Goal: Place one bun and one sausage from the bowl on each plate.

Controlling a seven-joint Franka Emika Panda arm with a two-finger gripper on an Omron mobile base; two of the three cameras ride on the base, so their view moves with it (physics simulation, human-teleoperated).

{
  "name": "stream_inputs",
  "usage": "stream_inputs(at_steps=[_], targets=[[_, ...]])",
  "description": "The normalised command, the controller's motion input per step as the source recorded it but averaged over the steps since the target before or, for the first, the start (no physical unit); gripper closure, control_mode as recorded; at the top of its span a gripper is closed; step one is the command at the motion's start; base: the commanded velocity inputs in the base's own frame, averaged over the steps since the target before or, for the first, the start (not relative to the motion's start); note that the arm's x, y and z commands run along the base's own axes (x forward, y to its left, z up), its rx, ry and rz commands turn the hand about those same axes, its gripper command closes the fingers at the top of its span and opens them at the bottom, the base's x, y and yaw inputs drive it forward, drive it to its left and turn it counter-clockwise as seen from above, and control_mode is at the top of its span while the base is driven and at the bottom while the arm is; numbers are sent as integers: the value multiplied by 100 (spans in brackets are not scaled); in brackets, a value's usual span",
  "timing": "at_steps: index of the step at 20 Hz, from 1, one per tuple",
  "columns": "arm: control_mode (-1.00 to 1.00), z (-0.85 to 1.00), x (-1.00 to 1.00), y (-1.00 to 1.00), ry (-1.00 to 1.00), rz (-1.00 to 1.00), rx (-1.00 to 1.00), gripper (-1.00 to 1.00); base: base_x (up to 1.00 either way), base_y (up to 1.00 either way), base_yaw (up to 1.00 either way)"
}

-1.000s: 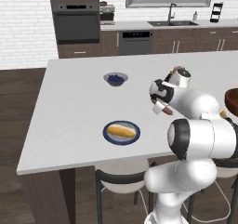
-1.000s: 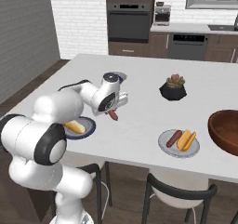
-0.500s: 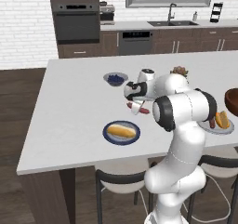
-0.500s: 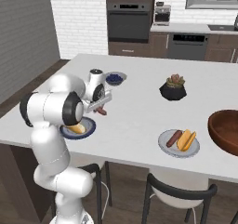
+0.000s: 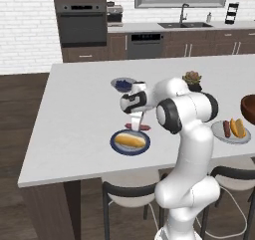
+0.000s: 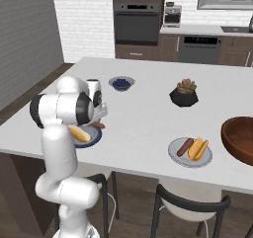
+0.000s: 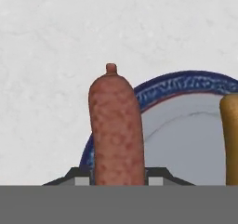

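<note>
Reddish-brown and mottled, a short sausage rod [image 7: 116,130] is held in the robot's two-finger pincer [image 7: 116,177], its dark fingertips [image 7: 79,176] pressing either side of the rod's lower end. The pincer hovers low over the white stone bench [image 5: 79,114], just at the far rim of a round plate with a dark blue rim and grey centre [image 7: 186,125]. A yellow-orange hot-dog bun [image 5: 130,141] already lies on that plate, so the sausage looks meant for the bare grey area beside it. Further along the bench, a plain light grey plate [image 6: 174,155] already carries a second bun [image 6: 199,148] and a second sausage [image 6: 185,146], near the large deep dark reddish-brown bowl [image 6: 239,138]. The sausage is probably light and fairly firm, with a smooth skin that could slide or roll once released; gripping across its width, as here, seems sound, and it should be set down low and flat.
</note>
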Motion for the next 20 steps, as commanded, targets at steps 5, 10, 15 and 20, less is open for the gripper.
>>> stream_inputs(at_steps=[5,10,15,20], targets=[[-100,-5,-15,39,20,0,0,100,0,0,0],[-100,0,-4,23,10,0,0,-100,0,0,0],[-100,0,0,6,6,0,0,-100,0,0,0],[-100,4,-7,-1,0,0,0,-100,0,0,0]])
